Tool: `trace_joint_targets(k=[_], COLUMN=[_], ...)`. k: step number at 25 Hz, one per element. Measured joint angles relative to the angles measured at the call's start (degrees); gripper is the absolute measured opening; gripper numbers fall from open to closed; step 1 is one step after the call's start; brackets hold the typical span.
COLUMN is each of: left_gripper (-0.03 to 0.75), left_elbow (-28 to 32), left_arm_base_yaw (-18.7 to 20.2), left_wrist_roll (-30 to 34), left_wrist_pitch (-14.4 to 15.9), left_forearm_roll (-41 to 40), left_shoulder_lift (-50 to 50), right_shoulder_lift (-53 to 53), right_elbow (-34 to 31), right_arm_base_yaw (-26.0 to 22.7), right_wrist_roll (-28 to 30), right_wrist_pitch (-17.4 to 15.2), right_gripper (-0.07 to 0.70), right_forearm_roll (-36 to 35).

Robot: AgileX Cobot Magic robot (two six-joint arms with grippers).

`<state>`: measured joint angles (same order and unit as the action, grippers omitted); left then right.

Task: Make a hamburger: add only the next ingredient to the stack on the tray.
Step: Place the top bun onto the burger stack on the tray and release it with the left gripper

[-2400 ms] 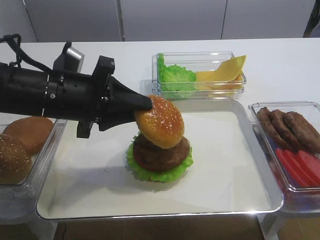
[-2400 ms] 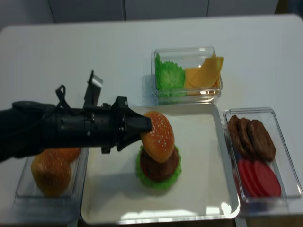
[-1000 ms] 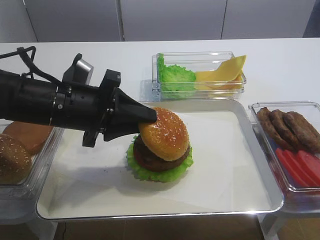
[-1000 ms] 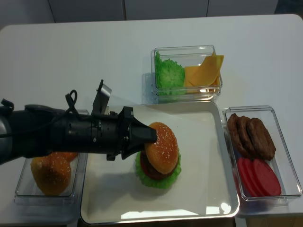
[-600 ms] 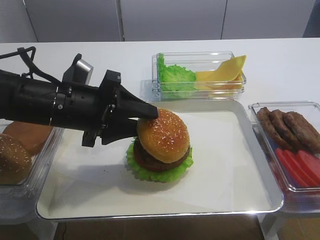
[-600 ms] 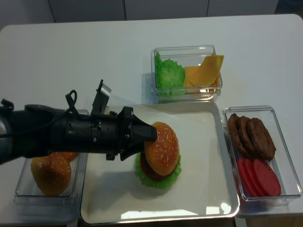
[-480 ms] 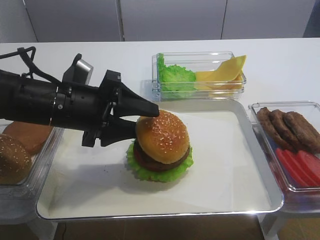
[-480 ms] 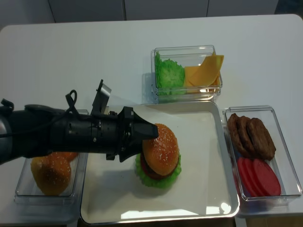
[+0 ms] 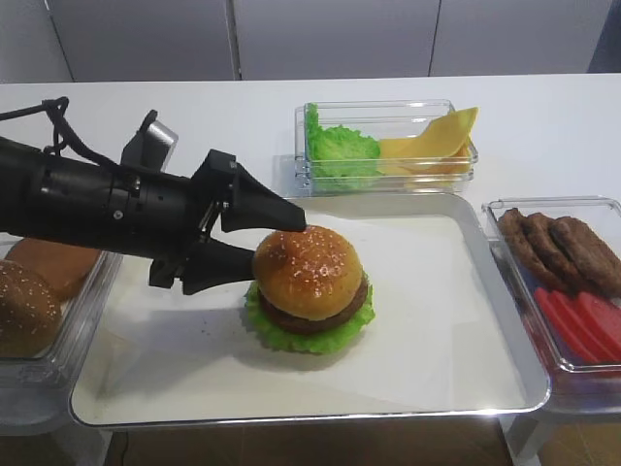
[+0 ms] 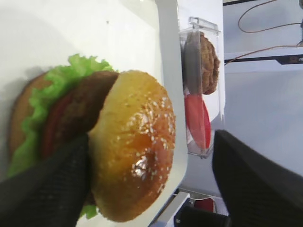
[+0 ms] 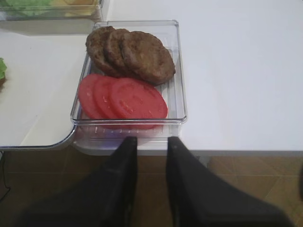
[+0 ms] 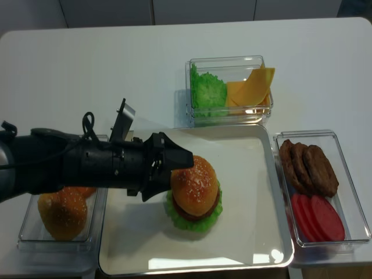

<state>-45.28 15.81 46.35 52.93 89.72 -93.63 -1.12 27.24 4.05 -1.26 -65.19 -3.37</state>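
Sesame bun top (image 9: 307, 273) sits on the patty, capping the stack (image 9: 309, 316) mid-tray (image 9: 456, 379); it leans a bit toward the left gripper (image 9: 254, 243), prob. because it was let go from that side; left jaws spread wide, one above & one below the bun's edge, gripping nothing; right gripper (image 11: 150, 146) partly open, empty, parked in front of the box of patties & tomato slices (image 11: 122, 98), out of the way; placement looks done.

Bun base (image 10: 21, 111) mostly hidden under lettuce (image 10: 45, 101).
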Motion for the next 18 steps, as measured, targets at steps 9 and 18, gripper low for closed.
trace_joint_targets(k=[9,18], left_gripper=[0.586,0.587], left_elbow=[-0.11,-0.90], left_arm_base_yaw=[0.00,0.00], left_wrist_roll=[-1.08,-2.80], left_wrist_pitch=[-2.13,-5.52], left_forearm_roll=[-5.66,-8.59], left_shoulder_lift=[1.37,3.44], right_shoulder_lift=[0.00,0.00], right_elbow=[0.00,0.00], right_arm_base_yaw=[0.00,0.00], right_wrist_roll=[0.01,0.01], right_wrist_pitch=[0.00,0.00], right_gripper=[0.179,0.179], right_forearm_roll=[0.00,0.00])
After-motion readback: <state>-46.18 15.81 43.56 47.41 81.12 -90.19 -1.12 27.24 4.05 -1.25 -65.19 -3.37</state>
